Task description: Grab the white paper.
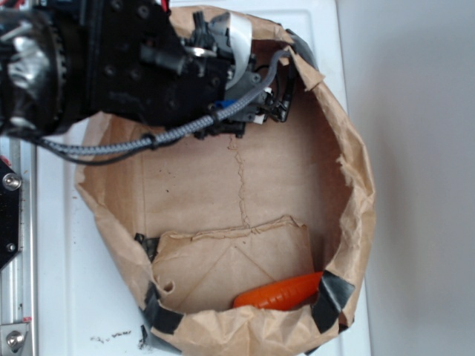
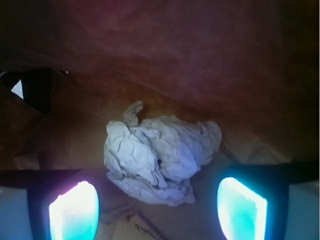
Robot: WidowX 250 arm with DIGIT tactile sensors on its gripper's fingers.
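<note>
Your large crinkled brown paper bag (image 1: 223,193) lies open on the white tabletop (image 1: 67,282), an orange carrot (image 1: 278,294) at its near rim. Your black gripper (image 2: 157,202) is spread open, 2 glowing fingertips (image 2: 75,210) flanking the crumpled off-white paper ball (image 2: 160,152) resting inside the bag, untouched.

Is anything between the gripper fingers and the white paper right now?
Nothing. In the wrist view the white paper sits on bare brown bag floor ahead of the open gripper, partly between its fingers.
</note>
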